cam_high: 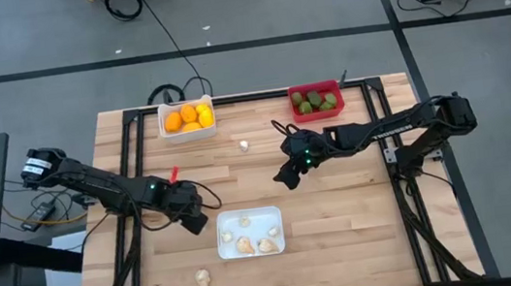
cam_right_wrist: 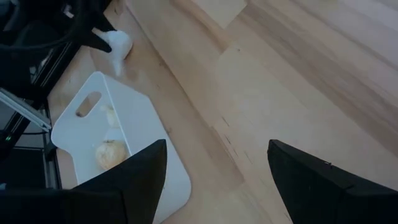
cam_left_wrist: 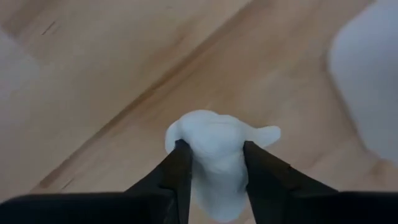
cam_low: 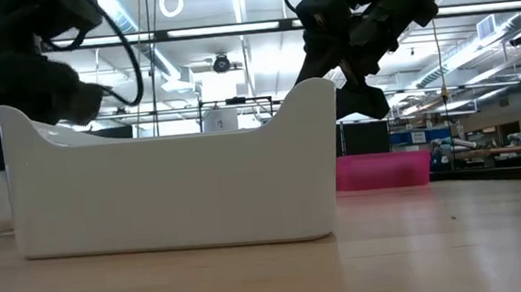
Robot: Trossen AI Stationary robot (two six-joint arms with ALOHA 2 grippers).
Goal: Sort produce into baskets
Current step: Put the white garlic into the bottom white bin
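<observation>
Overhead coverage is given first: the left gripper [cam_high: 198, 215] is held low over the table [cam_high: 343, 220], just left of the white tray [cam_high: 227, 244], which carries five garlic bulbs [cam_high: 246, 246]. Two more bulbs lie loose — a stray bulb [cam_high: 202, 280] near the front edge, left of the tray, and a small bulb [cam_high: 244, 145] between the two far bins. At the far edge, the white bin [cam_high: 173, 108] is filled with orange fruits [cam_high: 189, 117], and the red bin [cam_high: 312, 88] to its right is filled with green fruits [cam_high: 313, 101]. The right gripper [cam_high: 287, 172] is seen above bare wood, right of centre, well apart from every bin.

From table height, the tray wall [cam_low: 170, 187] fills the near ground, the red bin [cam_low: 383, 169] is seen behind it to the right, and both arms hang dark above.

Through the left wrist camera, a held bulb [cam_left_wrist: 217, 149] is shown clamped between the two dark fingers [cam_left_wrist: 180, 171], above wood, with the tray's pale edge [cam_left_wrist: 367, 81] just beside it.

Through the right wrist camera, the right fingers [cam_right_wrist: 146, 174] are spread wide with nothing between them; beyond them the tray [cam_right_wrist: 149, 118] is seen holding a bulb [cam_right_wrist: 111, 154], and the left gripper [cam_right_wrist: 102, 38] grips its whitish bulb [cam_right_wrist: 118, 43] past the tray's far side.
</observation>
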